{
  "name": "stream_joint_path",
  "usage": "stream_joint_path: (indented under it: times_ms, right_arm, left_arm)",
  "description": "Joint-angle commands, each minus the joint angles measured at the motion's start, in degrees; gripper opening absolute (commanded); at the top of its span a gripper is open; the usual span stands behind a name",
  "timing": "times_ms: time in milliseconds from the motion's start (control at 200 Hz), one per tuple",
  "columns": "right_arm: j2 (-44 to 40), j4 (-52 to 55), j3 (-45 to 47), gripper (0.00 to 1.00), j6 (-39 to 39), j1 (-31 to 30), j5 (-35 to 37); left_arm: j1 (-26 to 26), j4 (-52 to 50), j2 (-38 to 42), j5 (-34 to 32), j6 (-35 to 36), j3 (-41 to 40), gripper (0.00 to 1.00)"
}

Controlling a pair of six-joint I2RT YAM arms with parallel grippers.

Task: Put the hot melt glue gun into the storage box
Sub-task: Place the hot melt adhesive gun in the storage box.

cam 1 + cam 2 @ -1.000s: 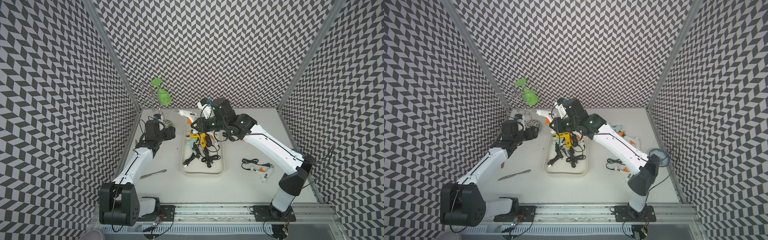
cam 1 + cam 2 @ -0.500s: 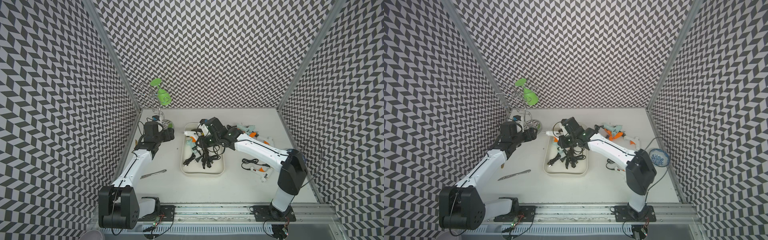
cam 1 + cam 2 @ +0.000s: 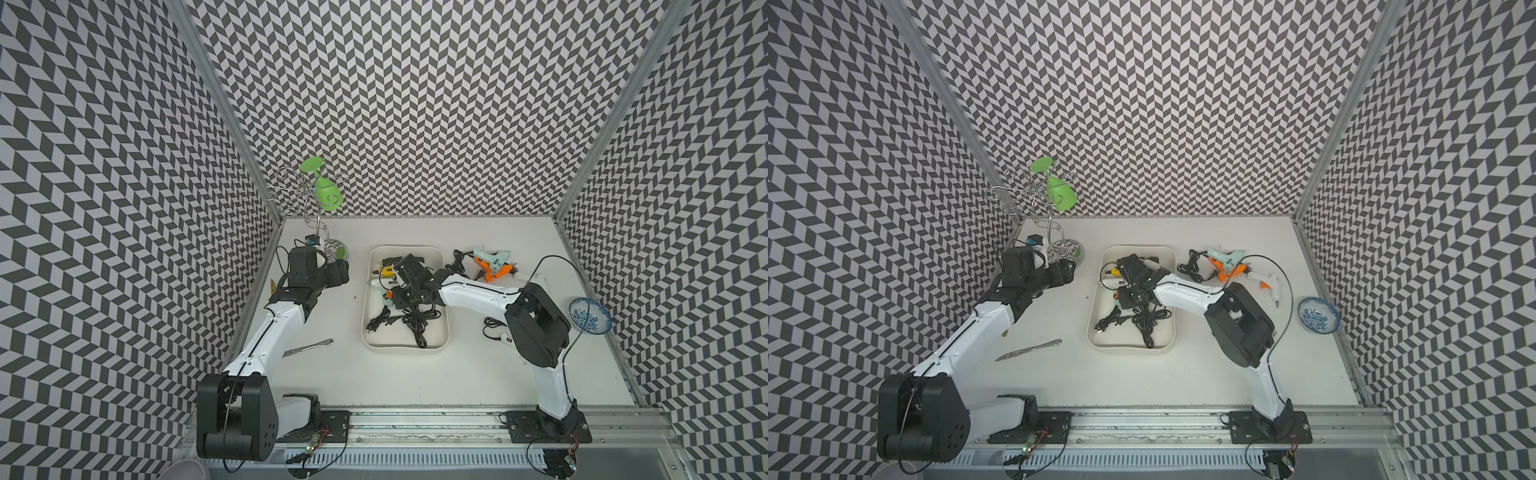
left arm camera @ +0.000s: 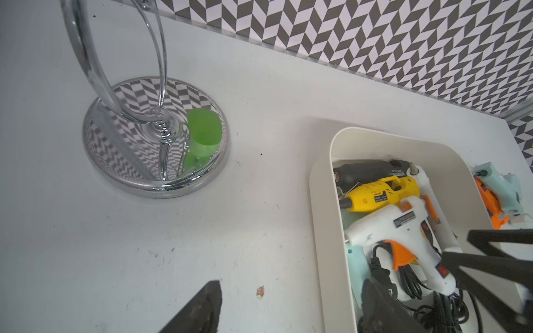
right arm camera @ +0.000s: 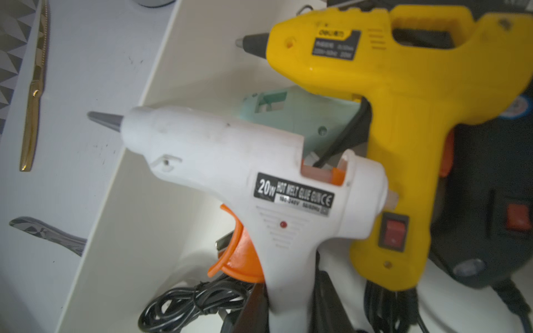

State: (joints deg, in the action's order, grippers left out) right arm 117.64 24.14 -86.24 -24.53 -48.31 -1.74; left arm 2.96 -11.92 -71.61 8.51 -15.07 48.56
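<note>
Spotter: Right arm has dropped since a second ago, from high over the far end of the storage box [image 3: 399, 360] to low inside it. It brought the white glue gun [image 5: 230, 161] down with it. Left arm barely shifted.

Scribe: State of the right tool [image 5: 288, 288]?

Spotter: Narrow. Fingers sit either side of the white gun's handle, gripping it. Orange trigger just beside one finger.

Scribe: Where does the gun sit?

Spotter: In the box, on its side, over a mint glue gun [image 5: 288, 112] and against a yellow glue gun [image 5: 403, 115]. Metal nozzle points at the box wall nearest the left arm. Black glue gun [image 4: 369, 173] at the far end, black cords [image 3: 415, 328] heaped toward the near end.

Scribe: And the left tool [image 4: 292, 284]?

Spotter: Wide, nothing between the fingers. It hangs over bare table [image 3: 478, 386] just beside the box, near the chrome stand [image 4: 115, 161].

Scribe: Outside the box?

Spotter: Second mint glue gun [image 3: 494, 255] touching an orange glue gun [image 3: 496, 272], beyond the right arm. Blue-patterned bowl [image 3: 590, 321] by the right wall. Knife [image 3: 309, 348] beside the left arm.
</note>
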Motion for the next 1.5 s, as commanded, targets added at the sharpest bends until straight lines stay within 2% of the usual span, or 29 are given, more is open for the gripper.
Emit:
stream_joint_path:
  times_ms: [0, 60, 205, 315, 410, 621, 761, 891, 1221, 1497]
  right_arm:
    - [2.9, 0.1, -1.6, 0.31, -0.3, -1.6, 4.7]
    - [4.5, 3.5, -4.0, 0.36, -0.5, -1.7, 7.2]
    - [3.6, 6.4, -5.2, 0.56, 0.6, -1.7, 12.8]
    - [1.1, 6.9, -5.4, 0.62, 1.6, -1.6, 15.4]
    - [0.8, 8.4, -6.1, 0.61, 1.9, -1.4, 20.9]
    - [4.9, 13.5, -9.5, 0.59, 4.3, 0.8, 23.5]
    - [5.2, 13.6, -11.7, 0.6, 3.4, 2.7, 20.9]
    - [6.8, 16.2, -15.9, 0.6, 3.1, 3.5, 22.2]
    - [6.6, 15.0, -14.3, 0.6, 3.5, 5.3, 17.8]
    - [-7.8, 9.6, -11.5, 0.62, 4.9, 6.4, 13.6]
  left_arm:
    - [-0.3, 1.2, -0.1, 1.1, -0.4, -0.3, 0.8]
    - [-0.3, 1.3, -0.7, 1.5, -0.5, -0.1, 0.8]
    - [-0.1, 1.6, -1.9, 2.8, -0.4, 0.1, 0.8]
    - [0.5, 1.8, -2.8, 3.4, 0.2, 0.4, 0.8]
    - [0.9, 1.8, -3.6, 3.6, 0.4, 1.0, 0.8]
    - [1.3, 2.1, -4.7, 4.0, 0.7, 1.5, 0.8]
    - [1.4, 2.1, -4.9, 4.0, 0.8, 1.6, 0.8]
    - [1.7, 2.0, -5.1, 4.0, 0.8, 1.8, 0.8]
    - [1.9, 2.0, -5.1, 3.9, 0.8, 2.0, 0.8]
    - [3.6, 2.0, -5.5, 3.8, 1.0, 2.3, 0.8]
